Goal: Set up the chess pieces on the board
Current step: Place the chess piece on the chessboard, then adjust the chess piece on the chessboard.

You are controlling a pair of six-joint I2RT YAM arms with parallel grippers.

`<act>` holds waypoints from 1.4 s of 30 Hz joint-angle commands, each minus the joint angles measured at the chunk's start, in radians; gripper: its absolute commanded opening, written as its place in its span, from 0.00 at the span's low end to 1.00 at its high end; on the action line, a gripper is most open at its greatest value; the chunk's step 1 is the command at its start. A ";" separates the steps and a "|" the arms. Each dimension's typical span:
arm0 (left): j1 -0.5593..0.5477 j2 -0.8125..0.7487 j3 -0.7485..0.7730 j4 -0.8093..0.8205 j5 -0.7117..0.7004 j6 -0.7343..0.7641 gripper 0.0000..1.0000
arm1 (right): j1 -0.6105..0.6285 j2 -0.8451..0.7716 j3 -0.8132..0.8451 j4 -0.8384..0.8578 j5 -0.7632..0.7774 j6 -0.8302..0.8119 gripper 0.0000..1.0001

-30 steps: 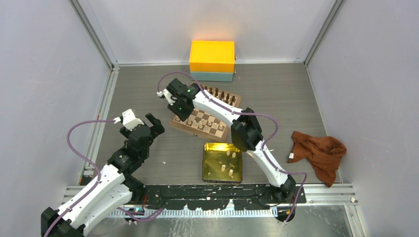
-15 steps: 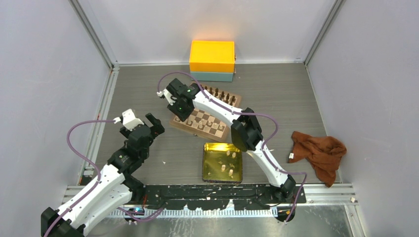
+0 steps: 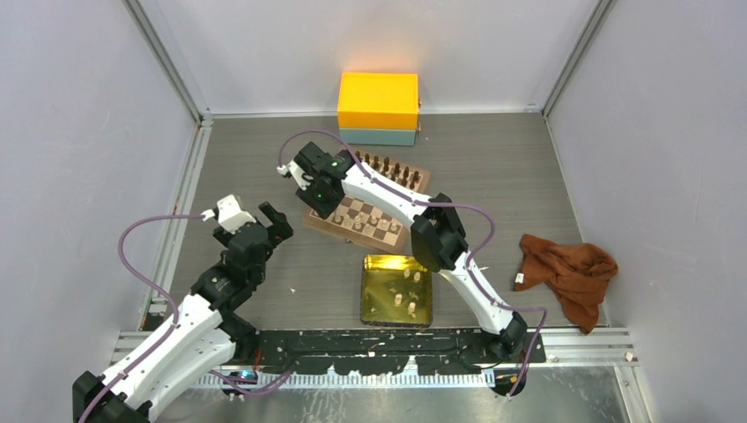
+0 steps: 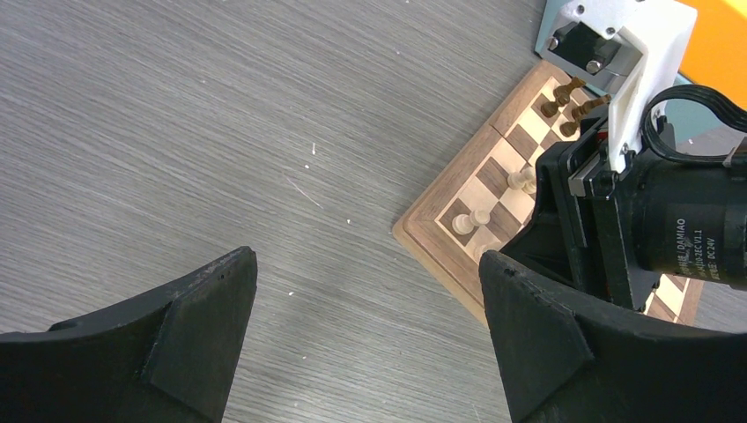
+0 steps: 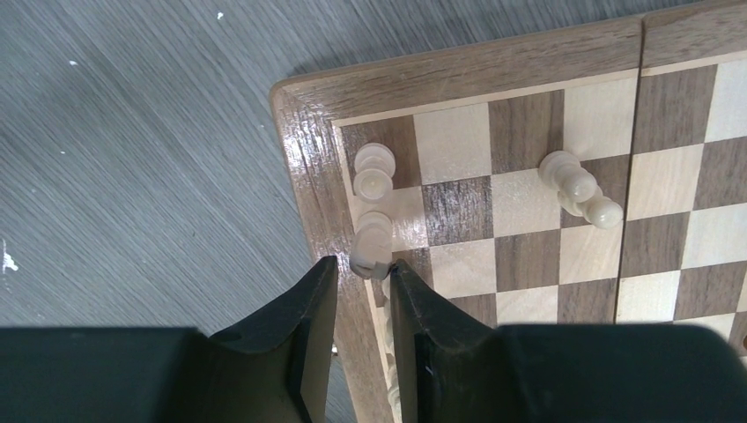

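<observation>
The board (image 3: 368,218) lies mid-table, its left corner (image 5: 304,150) under my right gripper (image 3: 319,199). In the right wrist view the right gripper (image 5: 363,262) is open a little. A cream chess piece (image 5: 372,240) stands on the board's edge column just past the fingertips, touching the right finger and clear of the left one. Another cream piece (image 5: 373,167) stands beside it and a third (image 5: 577,187) farther right. More cream pieces (image 3: 401,298) lie in the gold tray (image 3: 370,291). My left gripper (image 4: 366,264) hangs wide open over bare table, left of the board (image 4: 440,256).
Dark brown pieces (image 3: 392,167) line the board's far side. An orange box (image 3: 379,99) sits on a teal one (image 3: 379,137) at the back wall. A brown cloth (image 3: 568,269) lies at the right. The right arm's wrist (image 4: 652,220) fills the left wrist view's right side.
The right jaws have widened and let go of the cream piece on the board's left edge. The right wrist has shifted slightly. The left arm has not moved.
</observation>
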 commanded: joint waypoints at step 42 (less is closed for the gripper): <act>-0.003 -0.027 0.044 -0.052 -0.011 -0.034 0.97 | 0.021 -0.154 -0.100 0.098 0.021 0.014 0.37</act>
